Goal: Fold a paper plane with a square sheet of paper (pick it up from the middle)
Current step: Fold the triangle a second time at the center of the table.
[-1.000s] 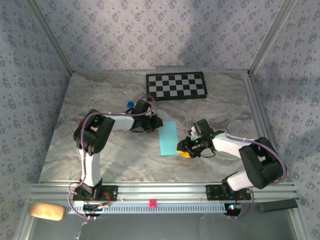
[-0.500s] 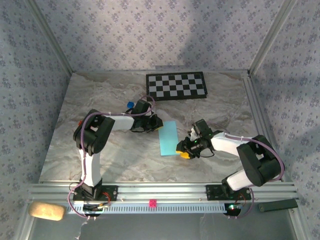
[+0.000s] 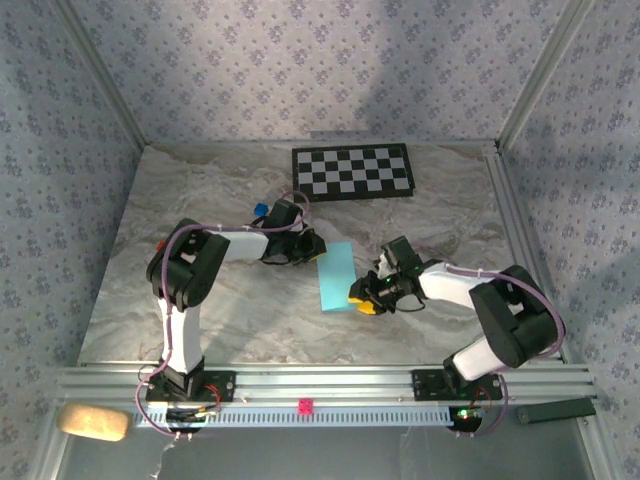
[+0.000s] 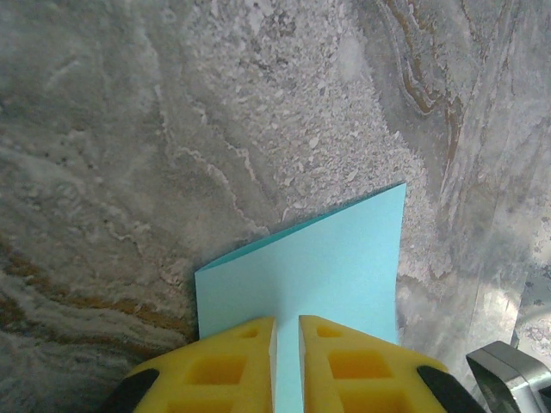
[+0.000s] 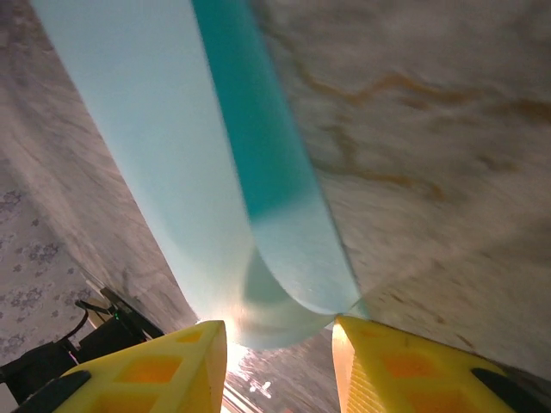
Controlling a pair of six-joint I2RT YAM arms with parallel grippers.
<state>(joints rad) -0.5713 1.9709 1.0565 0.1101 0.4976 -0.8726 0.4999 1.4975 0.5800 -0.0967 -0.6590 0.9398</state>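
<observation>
Checkerboard [image 3: 352,172] and blue cube [image 3: 260,210] lie beyond the paper [image 3: 337,280], clear of it

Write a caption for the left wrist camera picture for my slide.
The left gripper rests on the blue paper on a gray marble table.

The left arm [image 3: 185,270] and right arm [image 3: 500,320] reach low toward the middle. The left gripper [image 4: 287,325] rests on the paper [image 4: 331,258] — fingers almost touching. The right gripper [image 5: 280,331] has its fingers apart.
</observation>
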